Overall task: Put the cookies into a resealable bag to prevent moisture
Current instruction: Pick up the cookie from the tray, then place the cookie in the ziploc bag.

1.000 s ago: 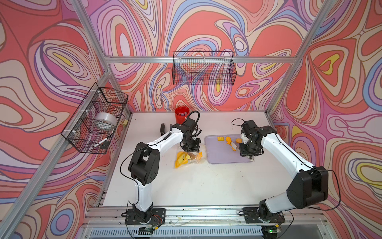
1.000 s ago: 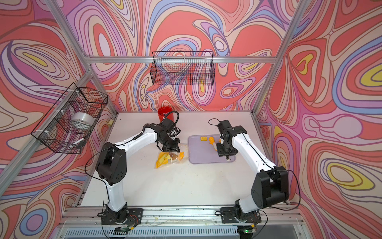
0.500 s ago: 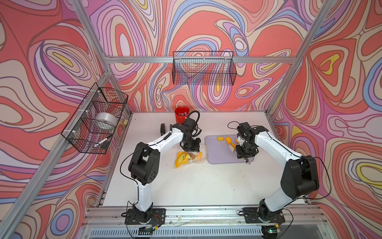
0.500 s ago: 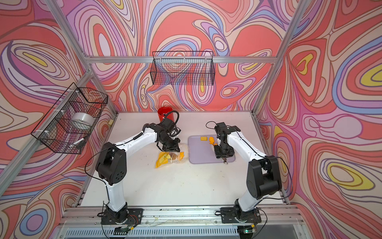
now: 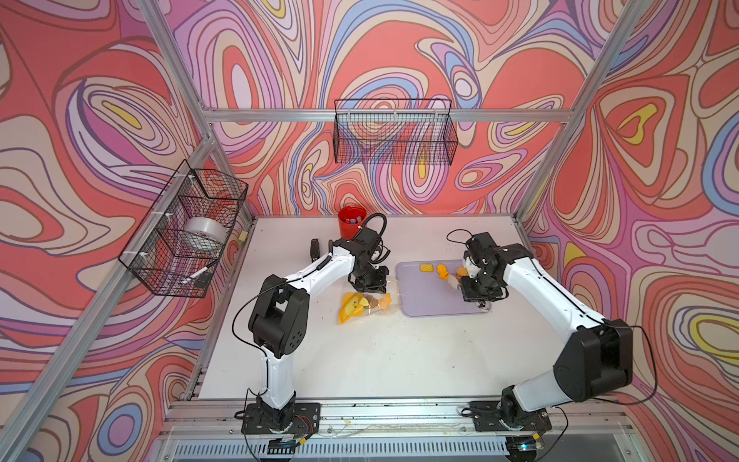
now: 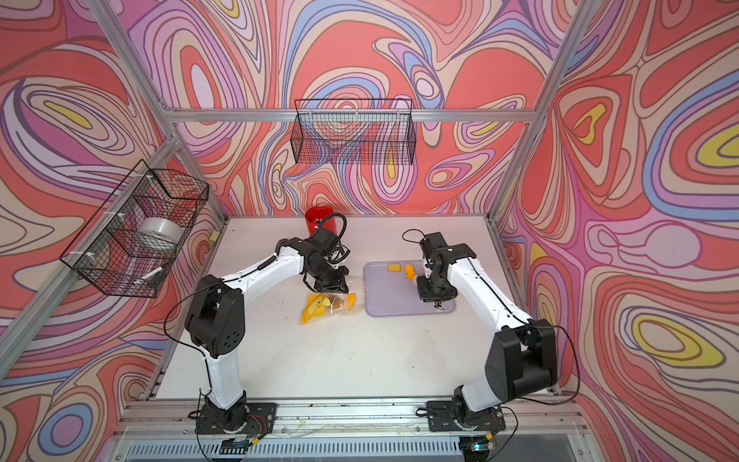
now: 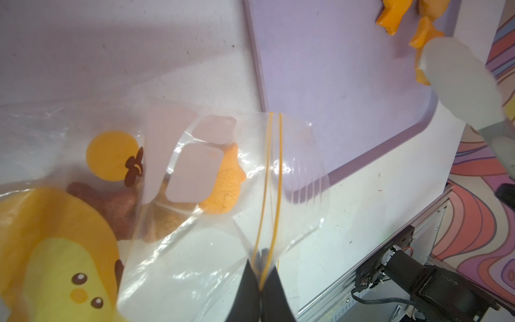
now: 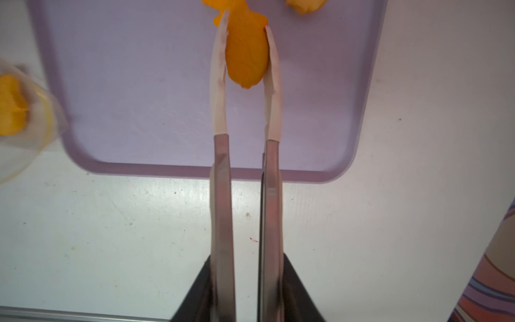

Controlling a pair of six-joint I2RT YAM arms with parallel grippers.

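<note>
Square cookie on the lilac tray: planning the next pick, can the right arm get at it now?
Probably, once free: the square cookie lies bare on the lilac tray near the right claw, which grips a fish cookie.

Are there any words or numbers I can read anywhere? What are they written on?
No words or numbers can be read.
The resealable bag carries only a cartoon face picture, and its pale patches look blank.
The lilac tray, the red cup and the tongs show no writing.
</note>
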